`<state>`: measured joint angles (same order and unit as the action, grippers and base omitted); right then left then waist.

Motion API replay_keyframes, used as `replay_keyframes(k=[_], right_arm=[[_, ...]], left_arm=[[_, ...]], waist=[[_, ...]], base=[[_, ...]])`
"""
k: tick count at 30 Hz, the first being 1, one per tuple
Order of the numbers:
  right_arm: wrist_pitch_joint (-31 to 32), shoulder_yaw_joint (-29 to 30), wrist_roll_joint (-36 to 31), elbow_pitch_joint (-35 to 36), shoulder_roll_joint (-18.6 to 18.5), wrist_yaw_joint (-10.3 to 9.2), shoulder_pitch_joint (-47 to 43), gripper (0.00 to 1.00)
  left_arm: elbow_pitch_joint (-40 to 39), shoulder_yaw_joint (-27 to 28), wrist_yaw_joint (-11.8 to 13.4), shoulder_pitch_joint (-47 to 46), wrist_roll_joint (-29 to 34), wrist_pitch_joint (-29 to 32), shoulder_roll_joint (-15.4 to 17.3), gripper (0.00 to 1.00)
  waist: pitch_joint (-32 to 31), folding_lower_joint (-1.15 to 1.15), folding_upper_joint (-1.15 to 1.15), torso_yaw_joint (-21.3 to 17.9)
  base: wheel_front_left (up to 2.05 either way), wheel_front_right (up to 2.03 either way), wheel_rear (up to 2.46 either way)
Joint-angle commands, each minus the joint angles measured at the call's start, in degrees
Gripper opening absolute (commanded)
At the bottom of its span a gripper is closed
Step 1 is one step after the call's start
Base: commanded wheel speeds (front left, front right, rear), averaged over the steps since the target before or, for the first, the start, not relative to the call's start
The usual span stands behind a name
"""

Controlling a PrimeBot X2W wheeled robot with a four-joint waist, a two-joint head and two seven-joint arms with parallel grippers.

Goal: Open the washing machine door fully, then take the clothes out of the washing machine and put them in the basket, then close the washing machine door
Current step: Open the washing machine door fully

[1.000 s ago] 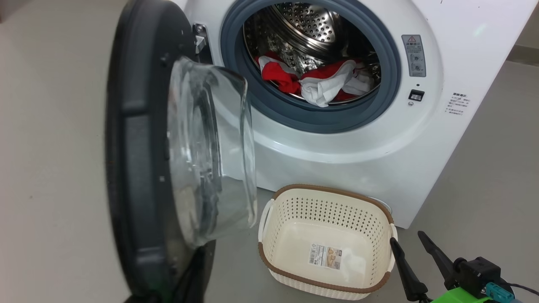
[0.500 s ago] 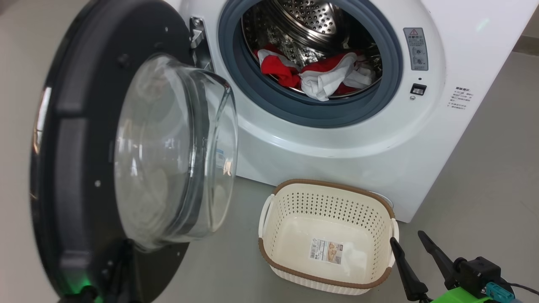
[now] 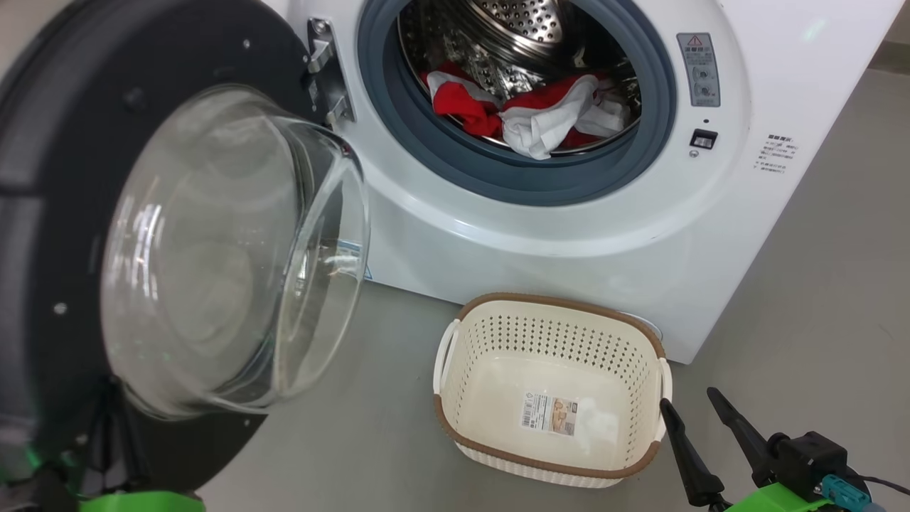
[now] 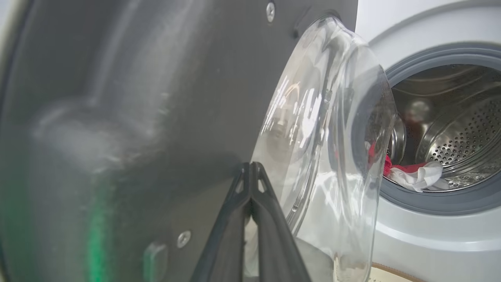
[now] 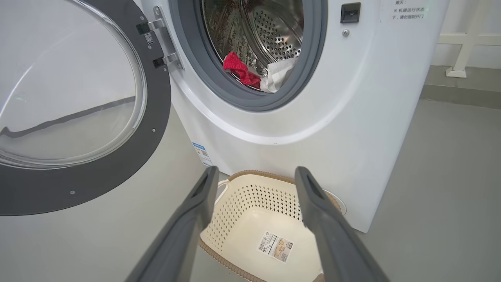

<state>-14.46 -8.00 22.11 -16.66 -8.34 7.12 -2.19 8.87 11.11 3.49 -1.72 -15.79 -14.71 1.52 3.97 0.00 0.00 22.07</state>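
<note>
washing machine door (image 3: 64,213) swung wider since last frame. left claw (image 4: 250,168) pressed together, tips by door. right claw (image 5: 256,170) apart, basket (image 5: 242,196) just beyond.

Head high, wrists low, all toward the washing machine (image 3: 498,242)

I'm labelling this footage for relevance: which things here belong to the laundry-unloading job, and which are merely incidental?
Job: washing machine door, clothes, washing machine, basket, left gripper, right gripper.

Incidental: warning sticker, blue label, white frame by the wall.
</note>
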Motion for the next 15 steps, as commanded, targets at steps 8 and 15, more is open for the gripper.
replay_keyframes(k=[8, 15], right_arm=[[-0.5, -1.0, 1.0, 1.5, -1.3, 0.36, 2.8, 1.0], [-0.5, -0.7, 1.1, 1.9, -1.9, 0.36, 3.5, 1.0]], left_arm=[[1.7, 10.3, -0.9, -7.5, 3.4, -0.3, 1.6, 0.0], [4.1, 16.5, -2.3, -11.3, 4.8, -0.3, 2.4, 0.0]], waist=[[1.9, 0.0, 0.0, -1.0], [3.7, 0.0, 0.0, -2.1]], base=[[0.0, 0.0, 0.0], [0.0, 0.0, 0.0]])
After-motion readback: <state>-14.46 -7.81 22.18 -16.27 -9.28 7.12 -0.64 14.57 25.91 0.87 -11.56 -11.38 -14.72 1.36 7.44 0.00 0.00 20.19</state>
